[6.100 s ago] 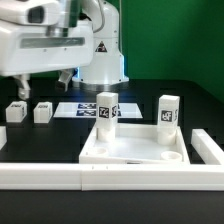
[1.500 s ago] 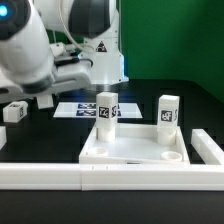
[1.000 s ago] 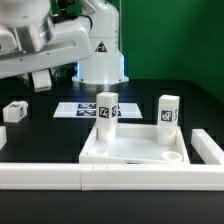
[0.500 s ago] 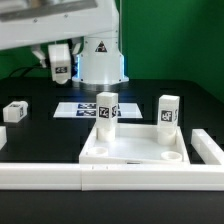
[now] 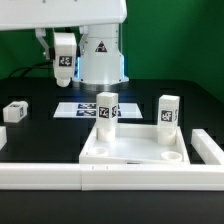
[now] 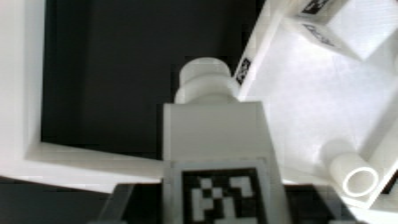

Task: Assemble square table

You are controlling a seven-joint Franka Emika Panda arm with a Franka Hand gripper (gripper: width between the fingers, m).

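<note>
Held leg (image 5: 63, 45): clamped between the fingers of the pincer (image 5: 62, 62), which I read as closed on it, high over the black table (image 5: 150, 95). Long axis roughly upright in the exterior view, with the tag facing that camera. Only the wrist view looks down the length of the leg (image 6: 214, 130), with the tag nearest the lens and the rounded end pointing away, down toward the edge of the slab (image 6: 302, 100). Slab (image 5: 135, 148): flat on the table, well below the pincer and off to the exterior view's right of it. Standing legs: two, upright on the slab's far corners, one (image 5: 107, 112) nearer the pincer's side, the other (image 5: 168, 112) farther from it, long axes vertical and tags toward the exterior camera. Only one (image 6: 329, 25) shows plainly from the wrist. Socket (image 5: 172, 157): open, on the slab's near corner farthest from the pincer; the wrist view also shows an open one (image 6: 365, 185). Seen in the exterior view alone: a loose leg (image 5: 15, 111) lying on the table below the pincer, to the exterior view's left; the marker board (image 5: 85, 108) almost straight under the pincer; the wall (image 5: 110, 176) along the near edge, beyond the slab from the pincer.
</note>
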